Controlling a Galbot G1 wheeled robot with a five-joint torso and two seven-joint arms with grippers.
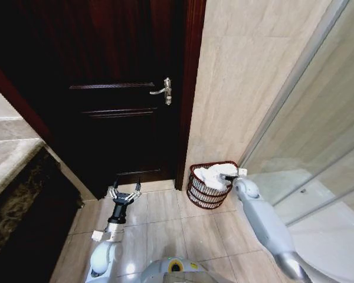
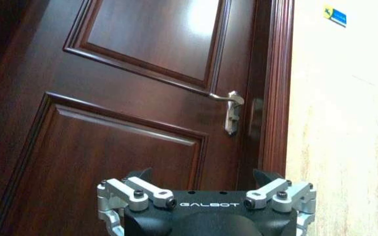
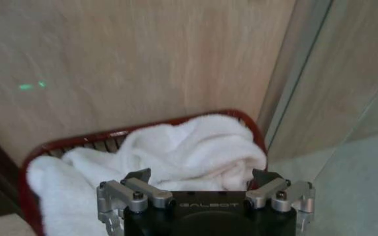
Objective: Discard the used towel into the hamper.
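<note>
- Right claw point(image 1: 231, 175) hovers at the rim of the hamper point(image 1: 202, 194), its fingers spread apart and holding nothing; the right wrist view shows its two fingertips point(image 3: 138, 175) wide apart just above the cloth.
- White towel point(image 3: 182, 152) lies crumpled inside the hamper point(image 3: 41, 147), heaped up to the reddish-brown rim and spilling over one side.
- Hamper stands on the tiled floor point(image 1: 165, 227), against the beige wall point(image 1: 242, 88), between the dark wooden door point(image 1: 118, 118) and the glass shower panel point(image 1: 318, 153).
- Left claw point(image 1: 124, 190) hangs low over the floor before the door, well apart from the hamper, fingers open and empty.
- Door handle point(image 2: 230, 105) is silver.
</note>
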